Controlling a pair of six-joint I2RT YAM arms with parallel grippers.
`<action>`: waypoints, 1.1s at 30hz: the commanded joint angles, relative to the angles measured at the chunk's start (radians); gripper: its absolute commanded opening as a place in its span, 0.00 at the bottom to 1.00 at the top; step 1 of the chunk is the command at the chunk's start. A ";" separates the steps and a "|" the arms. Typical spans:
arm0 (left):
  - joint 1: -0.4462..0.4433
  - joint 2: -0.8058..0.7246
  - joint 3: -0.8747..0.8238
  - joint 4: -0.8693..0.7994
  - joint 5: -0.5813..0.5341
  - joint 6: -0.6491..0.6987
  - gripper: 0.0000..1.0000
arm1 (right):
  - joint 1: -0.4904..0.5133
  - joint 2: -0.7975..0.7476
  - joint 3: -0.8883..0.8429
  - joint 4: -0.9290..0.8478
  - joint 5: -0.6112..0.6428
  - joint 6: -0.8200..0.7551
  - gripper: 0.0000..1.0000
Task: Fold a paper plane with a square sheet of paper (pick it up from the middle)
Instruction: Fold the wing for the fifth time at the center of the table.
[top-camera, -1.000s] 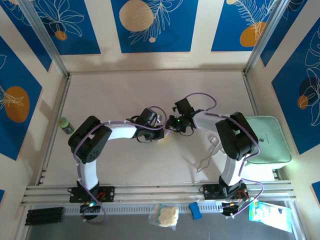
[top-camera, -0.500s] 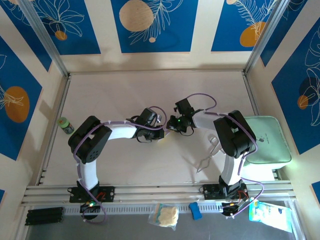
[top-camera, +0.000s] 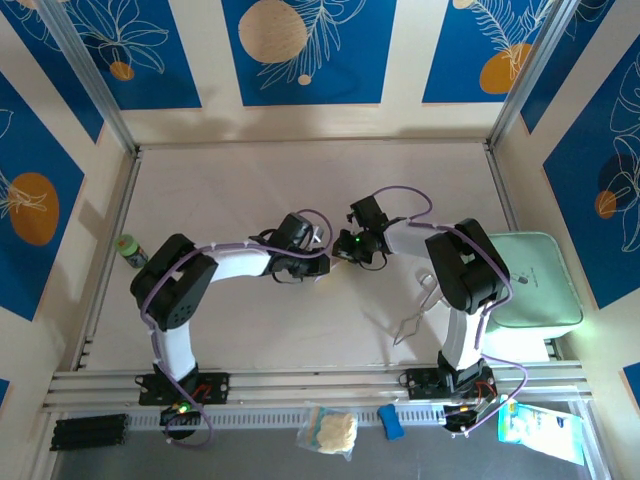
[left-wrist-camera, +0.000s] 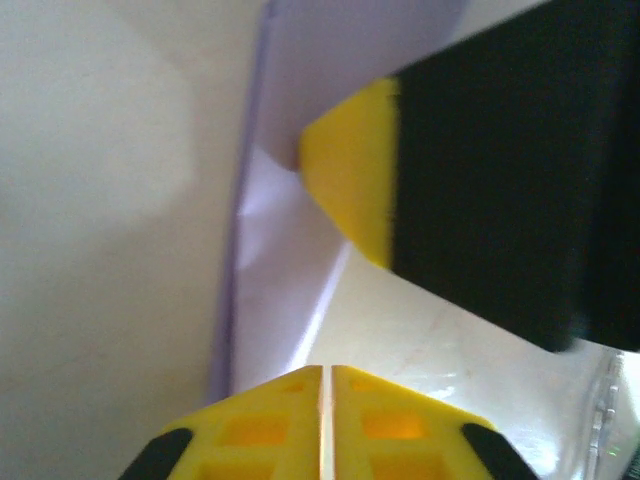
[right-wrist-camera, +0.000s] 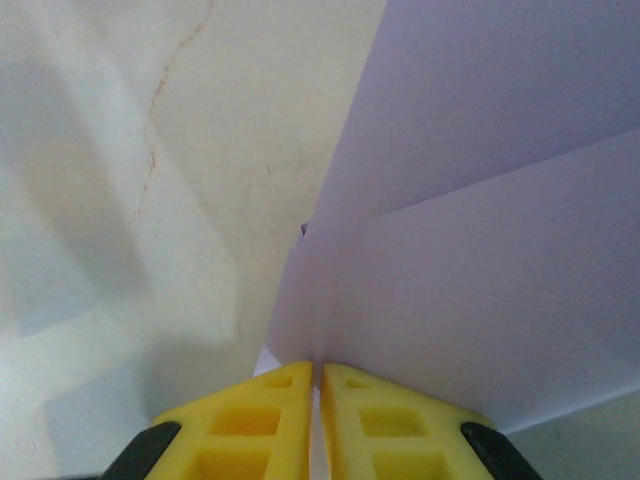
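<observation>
Jaws of the right gripper (right-wrist-camera: 317, 372) closed, pinching the folded lavender paper (right-wrist-camera: 470, 250) at its crease; left gripper (left-wrist-camera: 327, 372) jaws all but together, the paper reaching its tips; whether pinched there, cannot tell; both grippers meet at mid-table (top-camera: 250, 180), paper between them.

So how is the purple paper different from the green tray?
The paper is pale purple; the tray is mint green. The paper is a thin sheet with folded layers; the tray is a rounded square. The paper is pinched in the right pincer mid-table; the tray sits at the far right, with no pincer on it. Both are plain, pastel colours.
</observation>
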 joint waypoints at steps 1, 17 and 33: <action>0.011 -0.033 0.015 0.021 0.051 -0.001 0.14 | -0.004 0.060 0.000 -0.036 0.005 -0.037 0.14; 0.046 0.066 0.039 -0.017 0.026 0.021 0.13 | -0.010 0.099 0.022 -0.084 0.007 -0.072 0.13; 0.097 0.023 -0.059 -0.105 0.089 0.123 0.07 | -0.020 0.141 0.088 -0.210 0.041 -0.108 0.14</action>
